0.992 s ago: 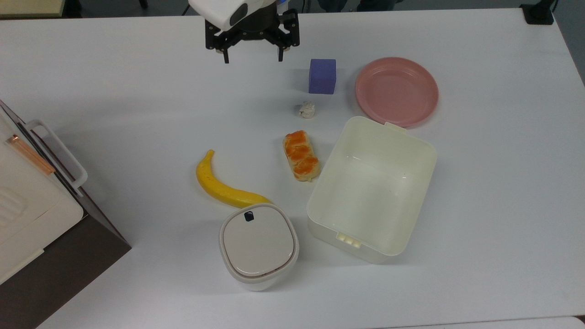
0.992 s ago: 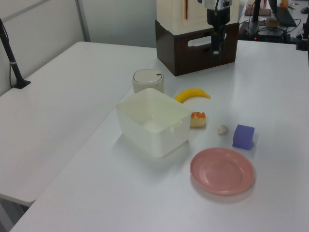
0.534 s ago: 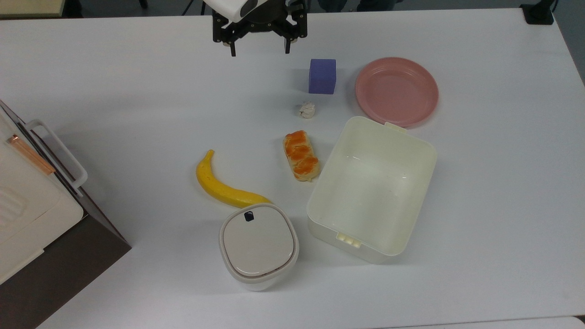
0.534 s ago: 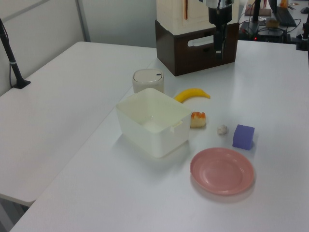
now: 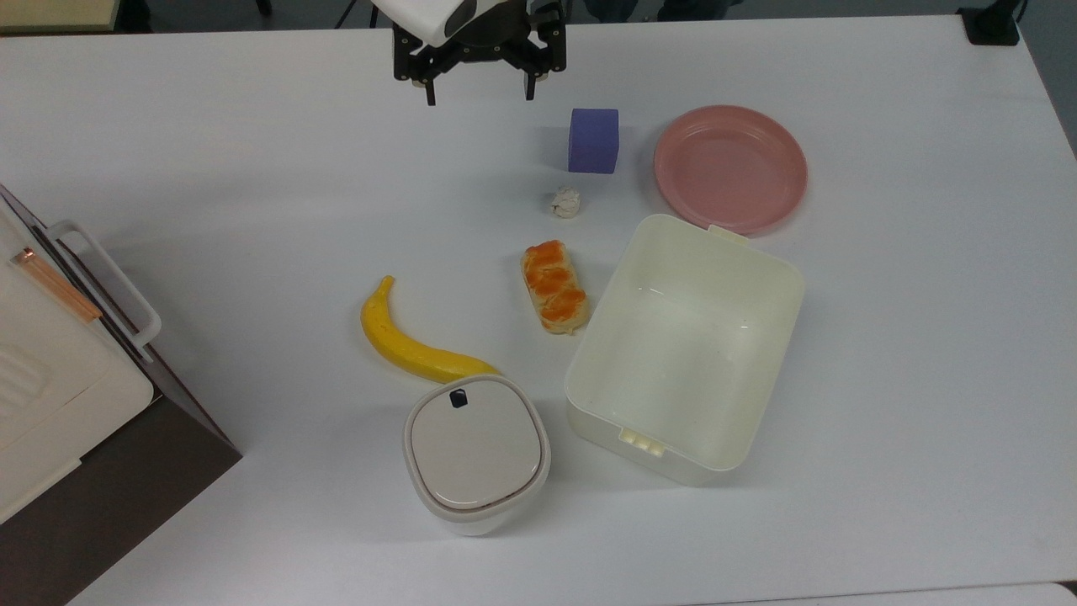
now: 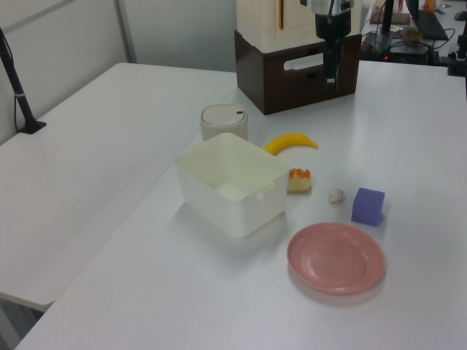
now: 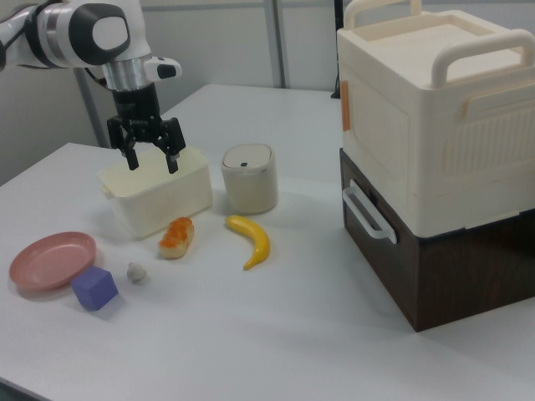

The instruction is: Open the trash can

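The white worktop (image 5: 210, 168) carries everything. My end effector (image 5: 478, 87) hangs above it with its two fingers spread wide, gripping nothing. The trash can (image 5: 476, 452) sits well apart from my end effector, toward the top view's bottom edge, its flat beige lid (image 5: 475, 444) shut and the dark button (image 5: 458, 398) on the rim facing me. A banana (image 5: 412, 341) lies between us, its tip touching the can. The purple block (image 5: 593, 140) sits near my end effector, on the top view's right.

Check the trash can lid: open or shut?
Shut. The beige lid lies flat in the rim of the trash can, and the gripper hangs open, far from it.
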Controlling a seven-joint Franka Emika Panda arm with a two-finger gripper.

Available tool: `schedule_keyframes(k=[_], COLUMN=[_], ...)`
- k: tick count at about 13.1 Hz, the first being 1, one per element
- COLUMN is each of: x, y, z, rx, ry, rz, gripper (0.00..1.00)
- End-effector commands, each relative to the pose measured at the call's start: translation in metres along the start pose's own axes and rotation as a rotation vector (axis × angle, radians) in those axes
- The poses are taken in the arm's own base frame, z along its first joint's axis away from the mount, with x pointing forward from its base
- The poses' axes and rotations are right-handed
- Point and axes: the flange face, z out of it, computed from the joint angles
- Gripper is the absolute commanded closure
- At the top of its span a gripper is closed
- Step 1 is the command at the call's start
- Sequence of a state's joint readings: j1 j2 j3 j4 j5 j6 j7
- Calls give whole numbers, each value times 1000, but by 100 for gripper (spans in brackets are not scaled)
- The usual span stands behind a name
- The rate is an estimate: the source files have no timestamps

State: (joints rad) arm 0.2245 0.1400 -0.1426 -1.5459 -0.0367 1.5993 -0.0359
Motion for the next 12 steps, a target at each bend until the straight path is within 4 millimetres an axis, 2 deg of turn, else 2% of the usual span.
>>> schedule_keyframes(k=[1, 4, 7, 8, 10, 12], x=[-8, -8, -3, -3, 2, 14], y=[-1, 2, 0, 3, 10, 13], z=[-1, 1, 7, 7, 4, 2], rx=[1, 2, 2, 5, 8, 30], ry=[-15, -21, -22, -13, 29, 110], rz=[4, -16, -41, -35, -19, -7], gripper=[0, 0, 35, 53, 74, 91])
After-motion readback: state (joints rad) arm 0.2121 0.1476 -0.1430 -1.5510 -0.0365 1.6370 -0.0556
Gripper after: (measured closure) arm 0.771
